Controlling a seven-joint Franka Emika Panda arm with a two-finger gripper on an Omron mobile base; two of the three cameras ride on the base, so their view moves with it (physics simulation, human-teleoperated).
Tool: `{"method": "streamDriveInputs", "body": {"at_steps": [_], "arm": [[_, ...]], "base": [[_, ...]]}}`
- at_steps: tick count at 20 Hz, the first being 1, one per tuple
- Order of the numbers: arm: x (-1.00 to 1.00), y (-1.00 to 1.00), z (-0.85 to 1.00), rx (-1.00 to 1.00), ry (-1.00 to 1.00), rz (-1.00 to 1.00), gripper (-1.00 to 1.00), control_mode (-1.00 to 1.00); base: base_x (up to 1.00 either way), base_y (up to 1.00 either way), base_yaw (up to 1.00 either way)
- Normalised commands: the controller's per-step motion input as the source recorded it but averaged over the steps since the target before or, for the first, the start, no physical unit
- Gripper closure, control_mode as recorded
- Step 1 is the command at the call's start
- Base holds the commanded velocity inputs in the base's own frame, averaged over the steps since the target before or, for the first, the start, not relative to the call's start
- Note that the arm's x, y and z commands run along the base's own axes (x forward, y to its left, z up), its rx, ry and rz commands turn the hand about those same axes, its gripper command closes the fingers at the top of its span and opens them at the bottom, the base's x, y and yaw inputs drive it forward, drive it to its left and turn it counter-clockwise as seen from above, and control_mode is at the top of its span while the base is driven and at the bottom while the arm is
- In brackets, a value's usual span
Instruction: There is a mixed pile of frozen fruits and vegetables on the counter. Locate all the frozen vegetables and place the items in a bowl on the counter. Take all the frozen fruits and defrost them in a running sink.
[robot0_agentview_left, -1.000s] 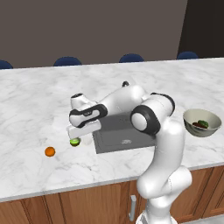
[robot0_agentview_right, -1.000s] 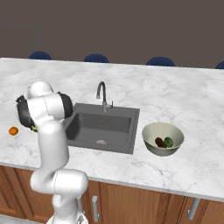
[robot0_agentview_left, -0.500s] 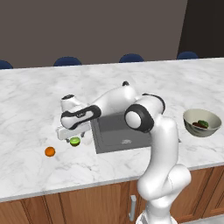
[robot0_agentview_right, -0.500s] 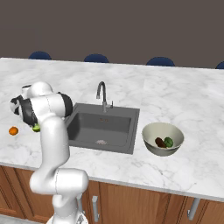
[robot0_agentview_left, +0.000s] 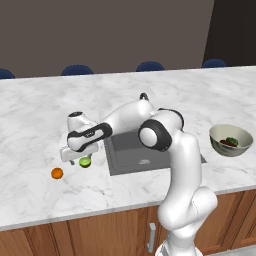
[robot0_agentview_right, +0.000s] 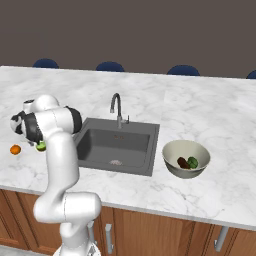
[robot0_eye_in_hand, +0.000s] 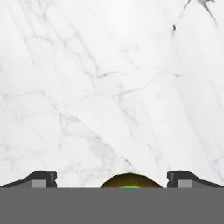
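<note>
In the hand view the claw (robot0_eye_in_hand: 112, 181) stands spread wide, nothing pinched, its two dark fingertips (robot0_eye_in_hand: 41, 178) well apart at the bottom edge. Between them, just ahead on the white marble counter (robot0_eye_in_hand: 109, 87), peeks the rounded top of one lime-green fruit (robot0_eye_in_hand: 130, 180), with a bright green spot at its middle; the tips do not touch it. That close look at the gap comes from this camera alone.

The left base view shows what the hand camera cannot: the claw (robot0_agentview_left: 77, 156) hangs low over the counter (robot0_agentview_left: 40, 105) with the lime-green fruit (robot0_agentview_left: 85, 162) right under it, and one orange ball (robot0_agentview_left: 57, 173) lies near the claw on the side away from the sink (robot0_agentview_left: 131, 155), a little toward the counter's front edge. The sink is just beside the claw on its other side, partly covered by the arm.

The right base view opens the basin the arm hides: one dark grey sink (robot0_agentview_right: 117, 144) with a round drain and one thin curved faucet (robot0_agentview_right: 117, 107) behind it. Here the orange ball (robot0_agentview_right: 15, 149) and the lime-green fruit (robot0_agentview_right: 41, 146) sit at the far left beside the arm.

Farthest from the claw, beyond the sink, stands one pale bowl (robot0_agentview_right: 175, 148). Inside it lie two pieces: one dark brown oblong (robot0_agentview_right: 183, 162) and one dark green oval (robot0_agentview_right: 192, 162), side by side. In the left base view the bowl (robot0_agentview_left: 219, 134) is at the right, its contents less distinct.
</note>
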Motion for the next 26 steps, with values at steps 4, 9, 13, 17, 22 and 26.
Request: {"method": "streamDriveInputs", "body": {"at_steps": [4,9,13,17,22,26], "arm": [[-0.1,-0.13,0.01,0.03,0.0,0.0,-1.0,-1.0],[-0.01,-0.03,-0.01,0.0,0.0,0.01,-1.0,-1.0],[-0.11,0.1,-0.09,0.0,0.0,0.03,-1.0,-1.0],[-0.12,0.1,-0.1,0.0,0.0,0.02,-1.0,-1.0],[0.0,0.0,-0.12,0.01,0.0,0.01,-1.0,-1.0],[-0.02,0.0,-0.2,0.02,0.01,0.02,1.0,-1.0]], "base": [[0.0,0.0,0.0],[0.0,0.0,0.0],[0.0,0.0,0.0],[0.0,0.0,0.0],[0.0,0.0,0.0],[0.0,0.0,0.0]]}}
